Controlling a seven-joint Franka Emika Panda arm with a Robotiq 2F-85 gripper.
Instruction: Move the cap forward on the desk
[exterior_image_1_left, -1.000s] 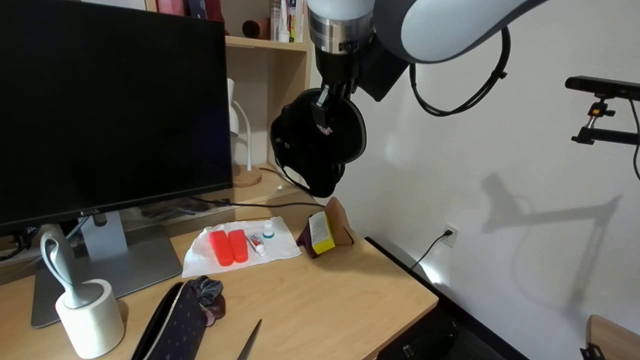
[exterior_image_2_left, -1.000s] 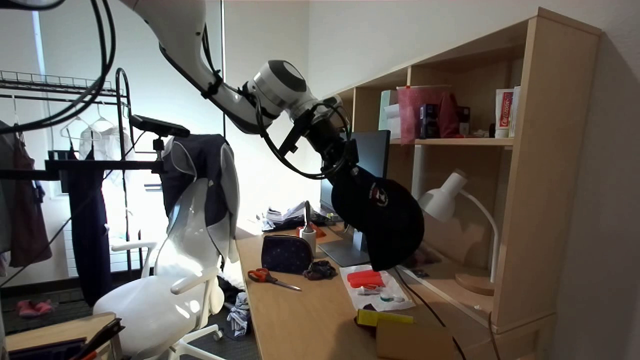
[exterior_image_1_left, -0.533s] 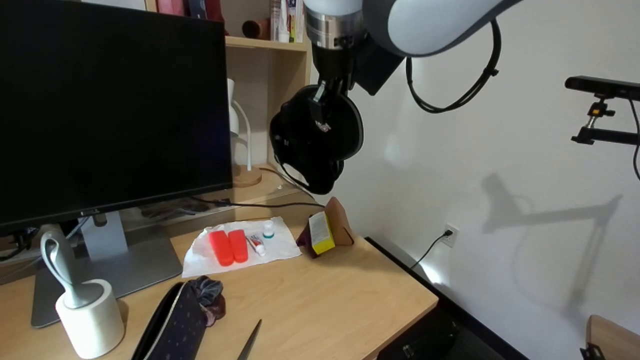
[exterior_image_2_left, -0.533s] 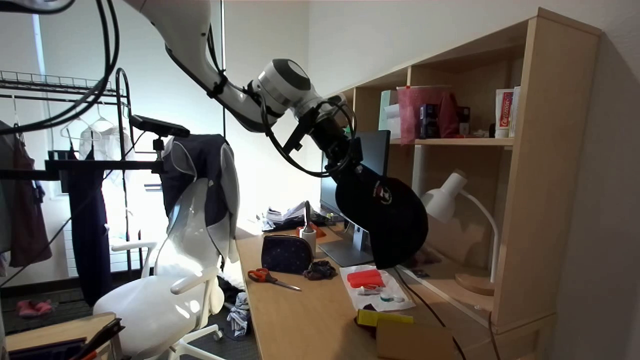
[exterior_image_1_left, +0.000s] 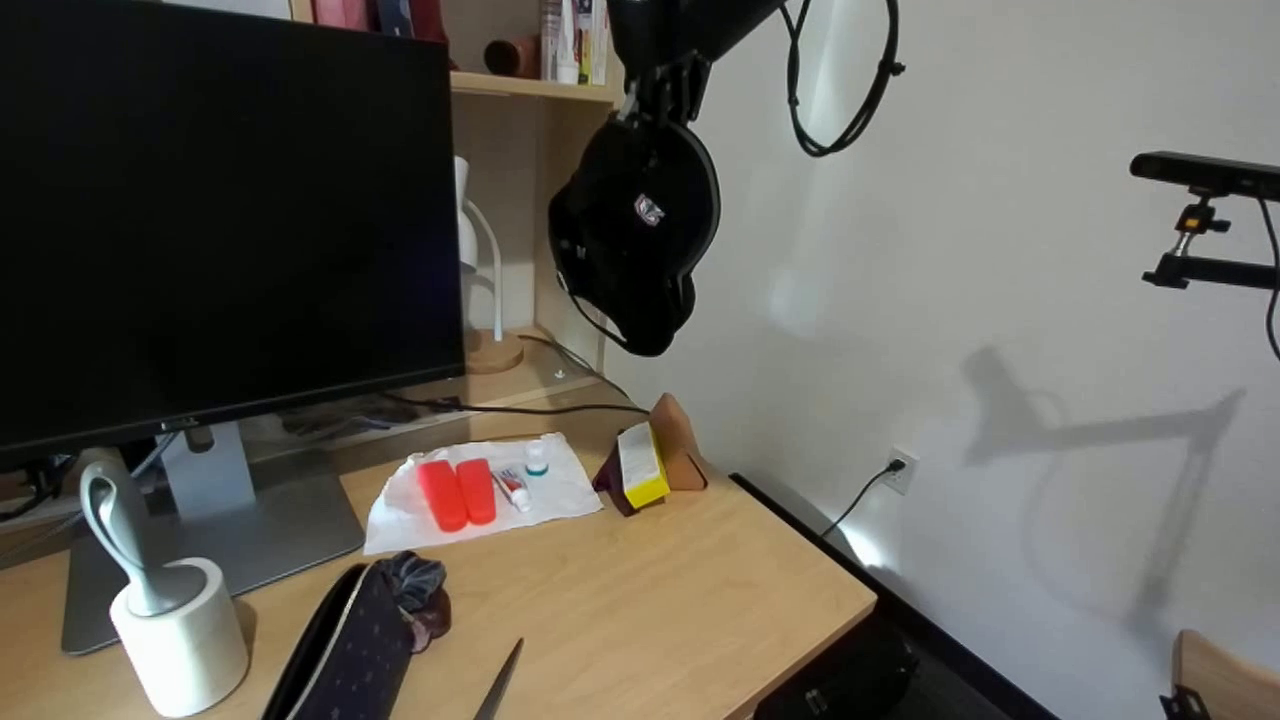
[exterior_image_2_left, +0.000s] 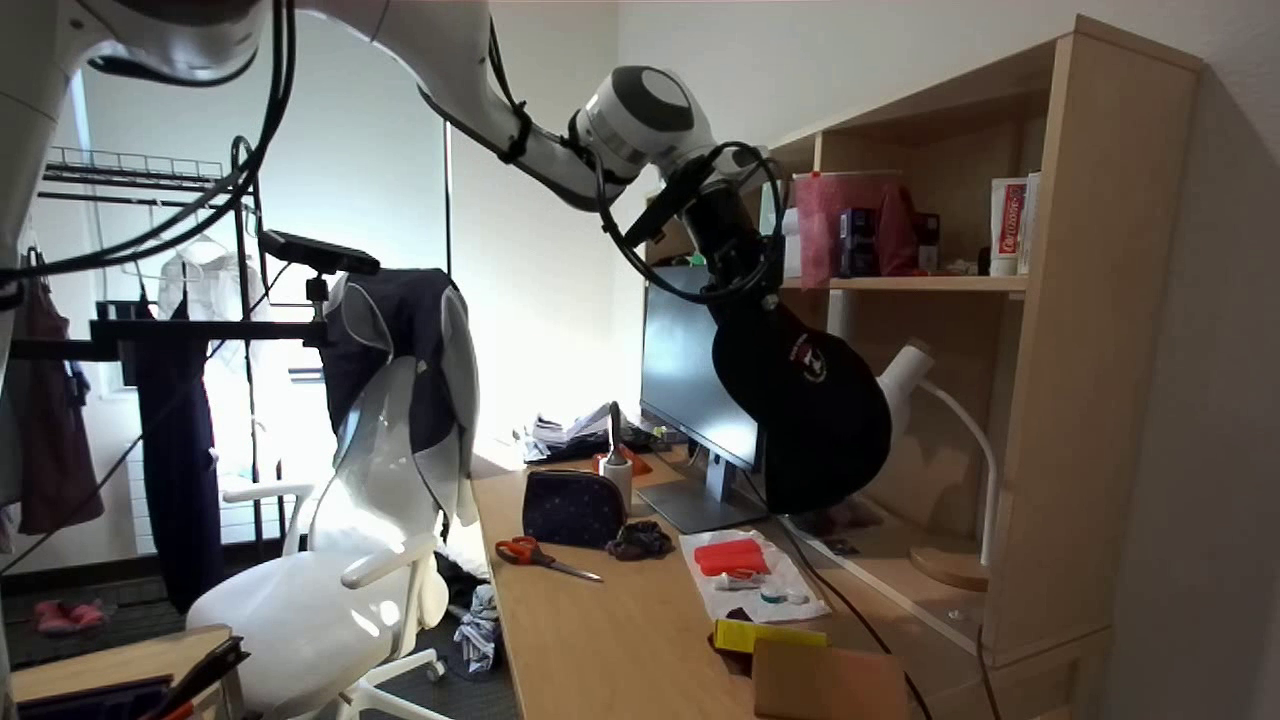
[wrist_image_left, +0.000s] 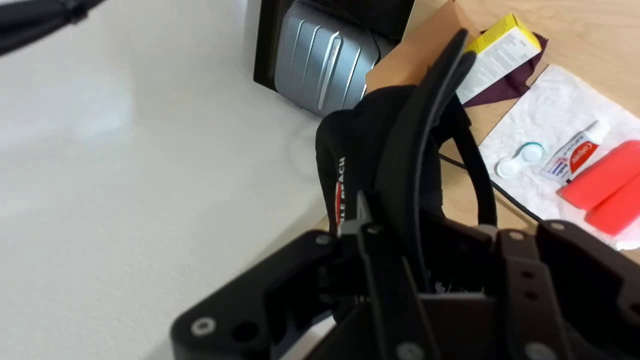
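The black cap (exterior_image_1_left: 640, 260) hangs in the air above the far end of the desk (exterior_image_1_left: 620, 620), crown lower and brim towards the gripper. In an exterior view the cap (exterior_image_2_left: 820, 420) covers part of the lamp and monitor, its round red-white mark showing. My gripper (exterior_image_1_left: 660, 112) sits at the top of the cap, shut on its brim. From the wrist, the brim (wrist_image_left: 415, 165) runs between the fingers and the crown's lettering (wrist_image_left: 341, 195) lies to the left; dark cloth hides much of the fingertips.
Below the cap, an open cardboard box (exterior_image_1_left: 680, 450) with a yellow carton stands on the desk, beside a white sheet (exterior_image_1_left: 550, 505) bearing red cases and toothpaste. A monitor (exterior_image_1_left: 230, 220), shelf unit (exterior_image_2_left: 1110, 300) and white lamp (exterior_image_2_left: 985, 440) stand close by. Scissors (exterior_image_2_left: 540, 555) and a pouch (exterior_image_2_left: 572, 508) lie further along.
The arm has lifted the cap higher, and in an exterior view it has also shifted right, towards the lamp. The grip on the brim is the same; things on the desk have not moved.
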